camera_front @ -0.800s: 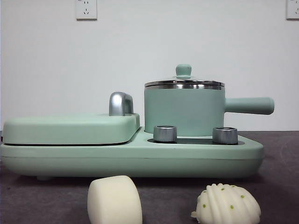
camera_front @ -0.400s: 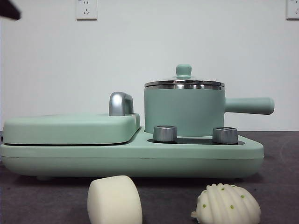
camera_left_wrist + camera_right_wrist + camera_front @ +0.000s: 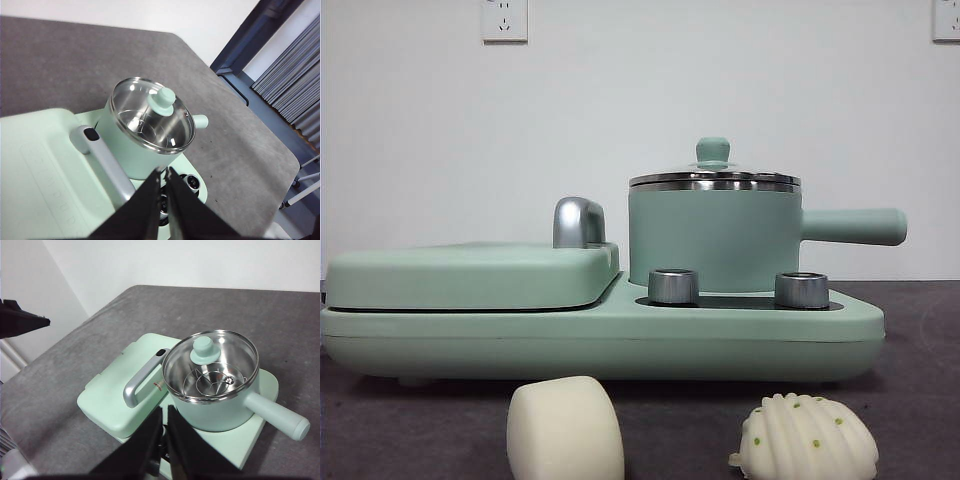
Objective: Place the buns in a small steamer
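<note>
on the worktop [image 3: 920, 400], the smooth bun [image 3: 565, 428] and ribbed bun [image 3: 807, 437] are seen before the lidded small steamer [image 3: 714, 235]. nothing is grasped yet; left pincer [image 3: 165, 175] and right pincer [image 3: 164, 412] are held together overhead. lid removal is judged next.

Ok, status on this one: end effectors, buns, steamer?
Both end effectors shut, empty, above the cooker. Buns on table. Steamer lid on, blocking.

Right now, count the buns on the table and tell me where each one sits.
2. The plain cream bun lies on the table in front of the griddle end of the cooker. The ribbed bun with green dots lies in front of the small steamer. Neither wrist view shows them.
</note>
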Available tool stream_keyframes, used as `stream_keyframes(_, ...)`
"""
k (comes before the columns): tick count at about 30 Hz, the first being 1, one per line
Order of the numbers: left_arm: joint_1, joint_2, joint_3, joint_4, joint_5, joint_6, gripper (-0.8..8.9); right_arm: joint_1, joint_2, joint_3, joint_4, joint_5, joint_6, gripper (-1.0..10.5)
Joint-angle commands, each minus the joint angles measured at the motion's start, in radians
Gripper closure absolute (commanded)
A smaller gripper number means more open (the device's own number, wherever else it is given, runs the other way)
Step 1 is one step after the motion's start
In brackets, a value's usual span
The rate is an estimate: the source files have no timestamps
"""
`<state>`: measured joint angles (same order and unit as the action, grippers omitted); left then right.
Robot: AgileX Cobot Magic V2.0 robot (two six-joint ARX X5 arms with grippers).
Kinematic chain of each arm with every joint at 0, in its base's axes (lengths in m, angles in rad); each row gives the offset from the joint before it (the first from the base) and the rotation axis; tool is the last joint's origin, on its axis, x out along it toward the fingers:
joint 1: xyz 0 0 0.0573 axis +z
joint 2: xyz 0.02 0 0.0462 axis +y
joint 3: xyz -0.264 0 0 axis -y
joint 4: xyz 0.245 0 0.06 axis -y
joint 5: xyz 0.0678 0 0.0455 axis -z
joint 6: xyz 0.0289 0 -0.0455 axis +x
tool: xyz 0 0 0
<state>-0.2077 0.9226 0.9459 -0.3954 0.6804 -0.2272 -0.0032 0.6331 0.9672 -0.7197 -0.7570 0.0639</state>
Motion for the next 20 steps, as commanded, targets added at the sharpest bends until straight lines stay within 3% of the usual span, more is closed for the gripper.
stream_keyframes(1, -0.003, 0.014, 0.016, 0.023, 0.006, 0.019, 7.73, 0.002, 0.009, 0.015, 0.006, -0.001, -0.022, 9.2)
stream_keyframes(4, -0.003, 0.022, 0.016, 0.022, 0.004, 0.019, 6.14, 0.002, 0.013, 0.015, 0.008, 0.003, -0.019, 7.1)
stream_keyframes(6, -0.003, 0.027, 0.016, 0.022, 0.004, 0.019, 4.49, 0.002, 0.014, 0.015, 0.008, 0.008, -0.019, 5.3)
stream_keyframes(9, -0.003, 0.031, 0.016, 0.024, 0.004, 0.024, 3.06, 0.002, 0.019, 0.015, 0.008, 0.011, -0.021, 4.3)
stream_keyframes(20, -0.003, 0.061, 0.041, 0.024, -0.002, 0.020, 3.18, 0.002, 0.019, 0.015, 0.023, 0.019, -0.018, 4.3)
